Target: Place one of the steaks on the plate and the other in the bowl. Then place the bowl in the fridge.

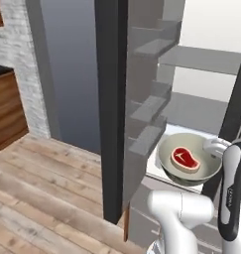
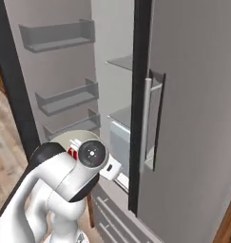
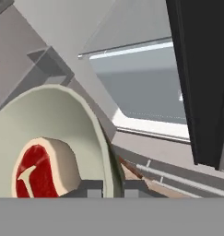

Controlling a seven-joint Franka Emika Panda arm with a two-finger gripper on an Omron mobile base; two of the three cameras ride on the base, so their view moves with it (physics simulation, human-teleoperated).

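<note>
The end effector (image 3: 113, 188) is clamped on the rim of the bowl (image 1: 166, 151), one finger inside the wall and one outside. The bowl hangs in the fridge (image 2: 193, 95) doorway, just in front of the lower shelf (image 1: 191, 111). The red steak (image 1: 185, 158) lies in it. The left base view shows the open left door (image 1: 112, 99) with its bins just beside the bowl. The right base view shows the closed right door and its handle (image 2: 146, 123). The hand view shows open room above the shelf.

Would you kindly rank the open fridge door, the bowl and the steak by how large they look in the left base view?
1. Fridge door, much nearer the camera.
2. Bowl.
3. Steak, lying inside the bowl.
</note>
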